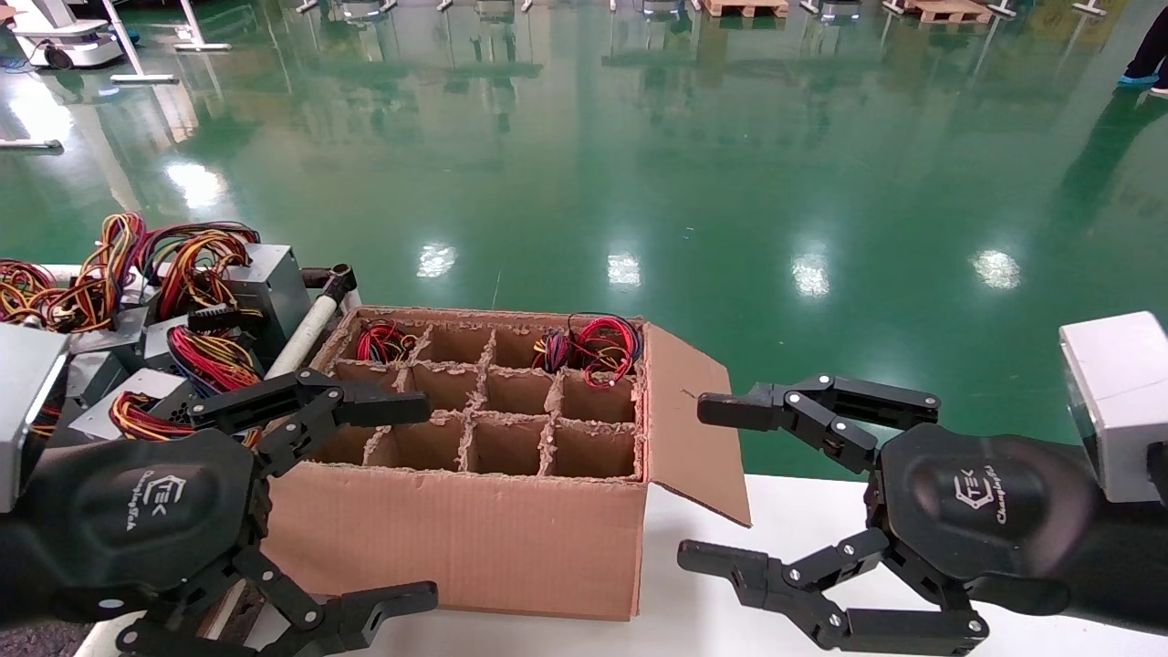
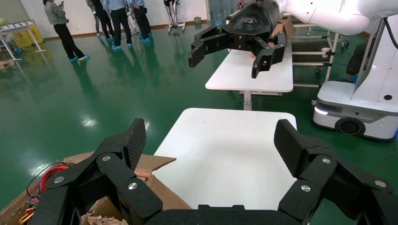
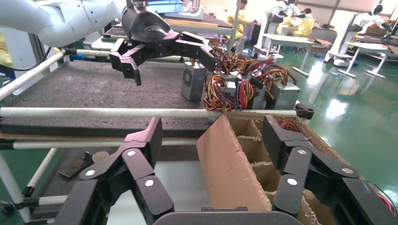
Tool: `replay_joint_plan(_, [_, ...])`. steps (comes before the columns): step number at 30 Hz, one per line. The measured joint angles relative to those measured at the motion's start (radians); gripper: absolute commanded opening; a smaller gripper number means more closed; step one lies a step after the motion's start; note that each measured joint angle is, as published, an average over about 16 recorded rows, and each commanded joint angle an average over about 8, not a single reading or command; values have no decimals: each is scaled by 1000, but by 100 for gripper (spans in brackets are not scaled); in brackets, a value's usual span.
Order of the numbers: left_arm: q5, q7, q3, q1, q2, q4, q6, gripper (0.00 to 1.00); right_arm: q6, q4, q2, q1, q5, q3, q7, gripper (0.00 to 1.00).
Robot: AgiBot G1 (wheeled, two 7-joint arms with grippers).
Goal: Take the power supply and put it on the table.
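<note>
A: Head view first. Why do both grippers hang where they do?

B: The left gripper (image 1: 415, 497) sits low at the box's (image 1: 474, 538) near-left corner, the right gripper (image 1: 698, 484) over the white tabletop (image 1: 693, 630) just beside the box flap. Both are spread wide and hold nothing. That reads as a ready stance flanking the box before a reach; no unit is gripped yet.

A: And the power supply?

B: Two cells along the far row still show wires (image 1: 598, 347), red with some blue and black, so units seem to stand down inside the dividers with only the cabling visible. The nearer cells look empty. Several grey supplies (image 1: 274, 283) already lie on the table (image 3: 94, 89) to the left, behind the white rail (image 1: 310, 333), their red, yellow and black bundles tangled on top.

A: Left wrist view?

B: The left fingers (image 2: 133, 140) are far apart, framing the white tabletop, with a box corner and a few loose wires below. The right gripper shows farther off, also open and empty.

A: Right wrist view?

B: The right fingers (image 3: 150, 136) are splayed over the box flap and dividers. Beyond the rail, the dark gritty table carries the grey sheet-metal boxes, one standing upright apart from the cluster. The left gripper hangs open above that surface. Much of the table is bare, probably left as room for the next unit.

A: So which one is next?

B: Likely one in the far row, but the housing itself is hidden.
</note>
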Motion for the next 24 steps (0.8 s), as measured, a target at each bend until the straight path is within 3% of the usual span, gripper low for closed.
replay_joint_plan(11, [101, -32, 33, -60, 30, 34, -90, 100, 0, 0, 0, 0, 0, 0, 0, 0])
replay_joint_plan(24, [389, -92, 161, -283, 154, 187, -195, 100, 0, 0, 0, 0, 0, 0, 0, 0])
